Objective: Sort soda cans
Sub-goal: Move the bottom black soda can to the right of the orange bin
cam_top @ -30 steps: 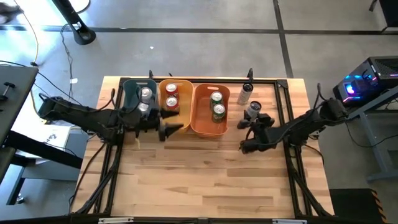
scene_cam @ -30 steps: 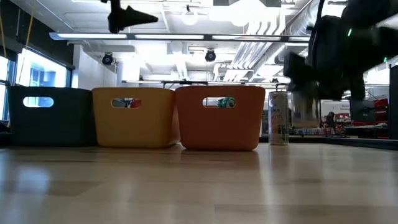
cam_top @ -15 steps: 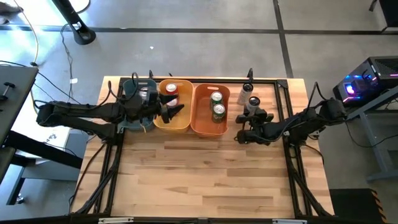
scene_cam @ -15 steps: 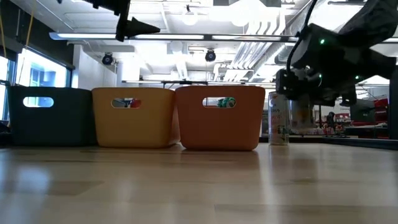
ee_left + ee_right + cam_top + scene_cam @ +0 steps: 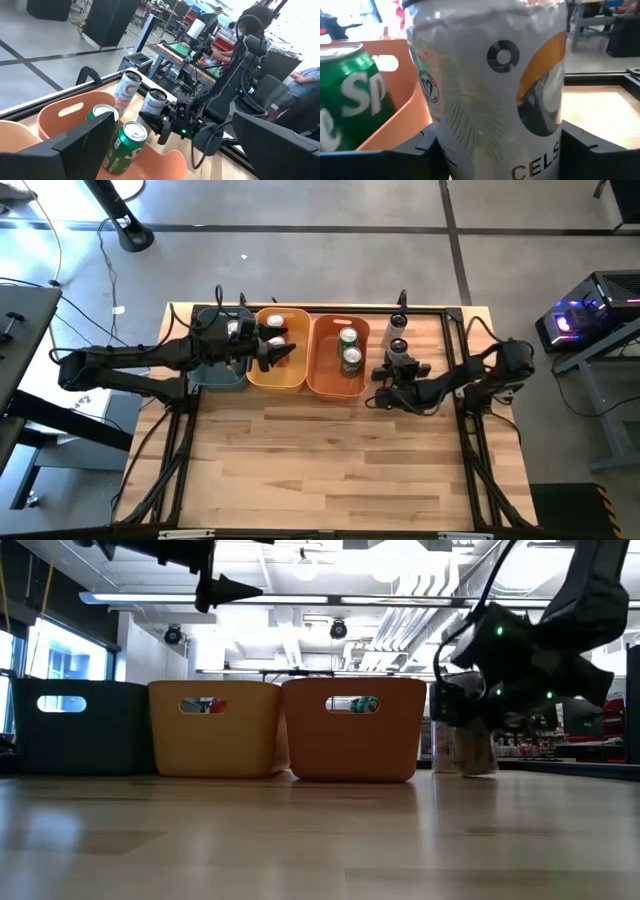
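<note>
Currently a silver can is clamped between the right gripper fingers, at the orange bin's three o'clock. Above the yellow bin, the left gripper is held parted, empty.

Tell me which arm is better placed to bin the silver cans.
Right. Its hand is at a silver can beside the orange bin; the left hand hovers over the yellow bin.
</note>
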